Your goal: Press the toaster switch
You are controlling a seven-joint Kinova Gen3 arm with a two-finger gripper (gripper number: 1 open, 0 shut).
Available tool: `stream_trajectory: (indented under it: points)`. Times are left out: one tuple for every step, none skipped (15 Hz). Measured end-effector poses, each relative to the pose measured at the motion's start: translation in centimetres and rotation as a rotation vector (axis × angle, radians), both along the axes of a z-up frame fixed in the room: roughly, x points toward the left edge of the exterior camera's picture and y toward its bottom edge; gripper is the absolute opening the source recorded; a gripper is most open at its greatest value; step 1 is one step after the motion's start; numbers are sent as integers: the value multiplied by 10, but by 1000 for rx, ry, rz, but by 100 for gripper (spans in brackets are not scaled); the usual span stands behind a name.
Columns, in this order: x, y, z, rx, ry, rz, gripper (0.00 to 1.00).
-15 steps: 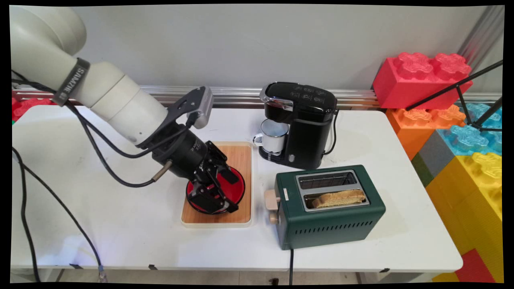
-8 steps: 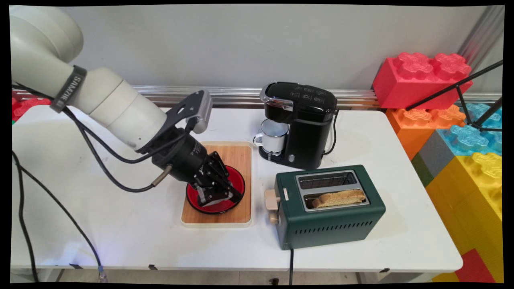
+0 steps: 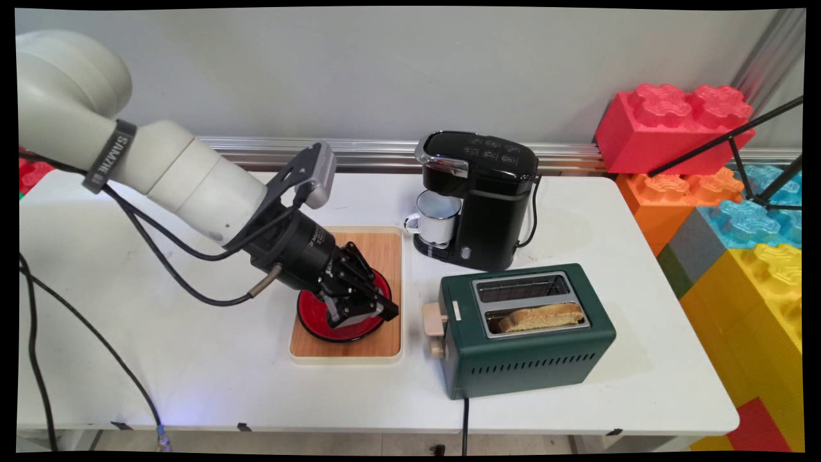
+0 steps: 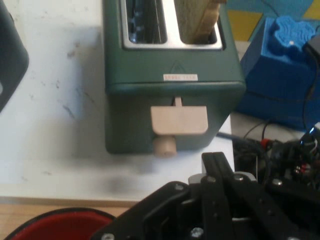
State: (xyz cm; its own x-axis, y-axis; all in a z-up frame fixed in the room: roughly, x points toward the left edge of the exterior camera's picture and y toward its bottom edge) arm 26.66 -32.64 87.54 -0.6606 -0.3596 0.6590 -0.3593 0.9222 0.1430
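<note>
My black gripper (image 3: 387, 314) hangs low over a red plate (image 3: 312, 319) on a wooden tray (image 3: 380, 255). Its fingers are shut with nothing between them, and they point right at a green toaster (image 3: 532, 350) a short way off. The toaster's beige lever (image 3: 434, 319) faces the gripper. A slice of toast (image 3: 542, 316) stands in the near slot; the far slot is empty. In the hand view the gripper (image 4: 220, 165) rises from the bottom edge. Straight ahead of it are the toaster (image 4: 140, 75), its lever (image 4: 179, 120) and a round knob (image 4: 164, 146). The plate's rim (image 4: 55, 225) shows at bottom left.
A black coffee machine (image 3: 487, 192) with a white enamel mug (image 3: 436, 218) under its spout stands behind the toaster. Big coloured building blocks (image 3: 673, 128) are stacked beyond the table's right edge. Black cables hang from the arm at the left. The toaster's cord drops over the front edge.
The fingers stood spread over the plate a second ago and are now together. The hand has stayed about as high and moved a little to the right, toward the toaster.
</note>
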Motion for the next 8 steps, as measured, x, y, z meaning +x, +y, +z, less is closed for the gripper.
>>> stream_trajectory:
  points:
    - [2, 0, -2, -3, 11, 2, 0]
    - [3, 0, -5, -7, 24, 5, 0]
    - [5, 0, -8, -9, 34, 6, 0]
    - [6, 0, -11, -10, 47, 7, 0]
    - [6, 0, -13, -12, 61, 9, 0]
    - [7, 0, -16, -14, 73, 11, 0]
    - [7, 0, -19, -16, 84, 14, 0]
    - [7, 0, -21, -17, 96, 16, 0]
